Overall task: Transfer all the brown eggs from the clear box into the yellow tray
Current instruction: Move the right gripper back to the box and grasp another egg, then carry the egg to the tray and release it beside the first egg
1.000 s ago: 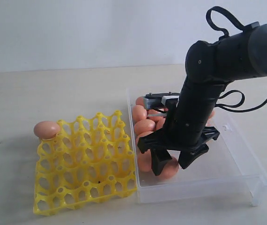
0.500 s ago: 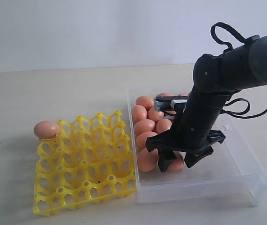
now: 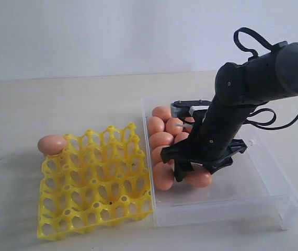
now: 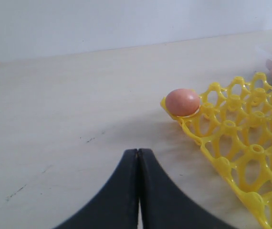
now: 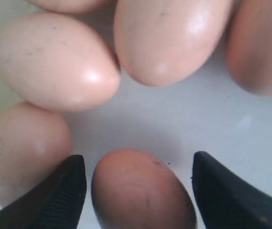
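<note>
Nearest the exterior camera, the yellow tray (image 3: pixel 86 222) lies on the table (image 3: pixel 60 104). Its cups are bare except the far left corner cup, where one brown egg (image 3: pixel 52 144) sits. Just beside it on the right stands the clear box (image 3: pixel 217 212). The other brown eggs (image 3: pixel 162 140) are bunched against its left wall, from mid-box to the far end. Over the nearest of them the right gripper (image 3: pixel 196 170) is released, jaws spread wide to either side of one egg (image 5: pixel 141 200) without closing on it. The left gripper (image 4: pixel 138 157) is clenched on nothing, fingers pressed together, above the table near the tray's egg-bearing corner.
</note>
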